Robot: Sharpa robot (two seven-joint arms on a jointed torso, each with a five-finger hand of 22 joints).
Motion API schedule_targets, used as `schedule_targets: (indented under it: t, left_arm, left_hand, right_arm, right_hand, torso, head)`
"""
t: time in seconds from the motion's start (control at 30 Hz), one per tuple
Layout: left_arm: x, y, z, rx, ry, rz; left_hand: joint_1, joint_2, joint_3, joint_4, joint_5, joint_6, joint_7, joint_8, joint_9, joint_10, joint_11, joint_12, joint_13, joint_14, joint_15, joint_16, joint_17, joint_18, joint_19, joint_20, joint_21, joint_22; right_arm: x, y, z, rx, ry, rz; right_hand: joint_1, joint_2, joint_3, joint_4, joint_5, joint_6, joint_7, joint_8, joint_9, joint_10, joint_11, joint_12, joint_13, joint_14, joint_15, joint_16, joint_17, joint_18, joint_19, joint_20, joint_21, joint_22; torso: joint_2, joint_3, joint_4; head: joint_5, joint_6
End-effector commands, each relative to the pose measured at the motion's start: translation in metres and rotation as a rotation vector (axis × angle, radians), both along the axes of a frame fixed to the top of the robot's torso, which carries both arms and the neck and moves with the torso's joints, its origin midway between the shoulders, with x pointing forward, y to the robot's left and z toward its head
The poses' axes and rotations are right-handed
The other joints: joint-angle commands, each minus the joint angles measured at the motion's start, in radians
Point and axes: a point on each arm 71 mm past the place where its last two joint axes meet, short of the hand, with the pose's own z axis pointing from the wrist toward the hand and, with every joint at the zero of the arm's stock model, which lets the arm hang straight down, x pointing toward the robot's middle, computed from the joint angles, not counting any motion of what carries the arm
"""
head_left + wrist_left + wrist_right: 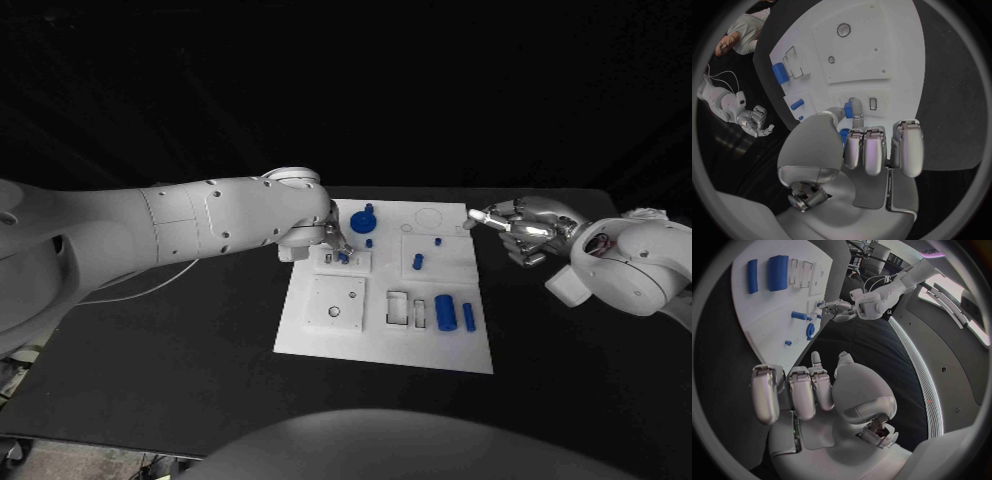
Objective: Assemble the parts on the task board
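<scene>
Left hand (335,243) pinches a small blue part (849,111) over the board (378,335); seat it squarely, press gently. Right hand (522,228) hovers at the board's edge, fingers curled, empty.

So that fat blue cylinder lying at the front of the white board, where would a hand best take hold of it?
Probably around its middle, coming straight down from above. The large blue cylinder lies flat on the task board, so its long rounded sides are exposed for fingers to close across. A thinner blue peg lies close alongside, leaving little room there, so the fingers would need to stay narrow.
</scene>
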Motion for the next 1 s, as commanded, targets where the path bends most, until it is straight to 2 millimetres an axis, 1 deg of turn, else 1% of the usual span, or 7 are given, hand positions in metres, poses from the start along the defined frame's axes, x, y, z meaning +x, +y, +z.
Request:
schedule_targets:
  t: [0.03,0.3,0.5,0.63,1.0]
  left_arm:
    - [-0.0017,0.0059,-0.0015,0.072,0.026,0.065]
    - [-0.0015,0.0066,-0.0019,0.069,0.023,0.069]
    - [-0.0016,0.0061,-0.0023,0.07,0.025,0.068]
    - [-0.0017,0.0053,-0.0026,0.07,0.026,0.066]
    - [-0.0019,0.0037,-0.0053,0.068,0.03,0.061]
  left_hand:
    - [0.003,0.006,0.005,-0.002,0.0,-0.001,-0.009,-0.006,0.002,0.099,0.001,0.0,0.263,0.107,-0.005,0.002,0.263,0.003,0.027,-0.002,-0.005,0.136]
    - [0.002,0.004,0.008,-0.003,-0.001,-0.002,-0.009,-0.007,0.002,0.099,0.002,0.0,0.263,0.107,-0.004,0.002,0.263,0.003,0.027,-0.002,-0.005,0.136]
    - [0.0,0.002,0.011,-0.003,-0.002,-0.004,-0.008,-0.009,0.001,0.099,0.002,0.0,0.263,0.107,-0.004,0.002,0.263,0.003,0.026,-0.002,-0.007,0.135]
    - [-0.003,0.0,0.014,-0.003,-0.004,-0.005,-0.007,-0.011,0.001,0.099,0.003,0.0,0.263,0.107,-0.004,0.002,0.263,0.003,0.026,-0.001,-0.007,0.135]
    - [-0.006,-0.002,0.023,-0.004,-0.01,-0.008,-0.006,-0.015,0.001,0.099,0.004,0.0,0.263,0.107,-0.003,0.002,0.263,0.004,0.024,0.0,-0.009,0.132]
  right_arm:
    - [-0.0008,0.0008,-0.0003,-0.001,-0.002,0.013]
    - [-0.0008,0.0008,-0.0007,-0.001,-0.001,0.014]
    - [-0.001,0.0006,-0.0012,-0.001,0.0,0.014]
    - [-0.0011,0.0004,-0.0014,-0.001,0.0,0.014]
    - [-0.0015,-0.0003,-0.0017,-0.001,0.001,0.012]
  right_hand:
    - [0.008,0.001,0.006,0.002,0.006,0.004,-0.003,0.004,-0.001,0.105,-0.007,-0.004,0.204,0.106,-0.007,0.003,0.264,0.006,-0.01,0.0,-0.005,0.216]
    - [0.009,0.001,0.006,0.002,0.007,0.005,-0.003,0.004,-0.001,0.105,-0.007,-0.004,0.204,0.106,-0.007,0.003,0.264,0.006,-0.01,0.0,-0.006,0.216]
    - [0.009,0.001,0.006,0.002,0.007,0.005,-0.003,0.004,-0.001,0.105,-0.007,-0.004,0.204,0.106,-0.007,0.003,0.264,0.006,-0.01,0.0,-0.006,0.216]
    - [0.009,0.001,0.006,0.002,0.007,0.006,-0.002,0.004,-0.001,0.105,-0.007,-0.004,0.204,0.106,-0.007,0.003,0.264,0.006,-0.01,0.0,-0.005,0.216]
    - [0.009,0.001,0.006,0.002,0.007,0.006,-0.002,0.004,-0.001,0.105,-0.007,-0.004,0.204,0.106,-0.007,0.003,0.264,0.006,-0.01,0.0,-0.005,0.216]
  torso:
    - [0.0,-0.0001,-0.0005]
    - [0.0,0.0004,0.0]
    - [0.0,-0.0003,-0.0009]
    - [0.0,0.0003,-0.0005]
    - [0.0,-0.0001,-0.0002]
  head:
    - [0.001,0.0]
    - [0.001,0.0]
    - [0.002,0.0]
    - [0.002,0.0]
    - [0.001,0.0]
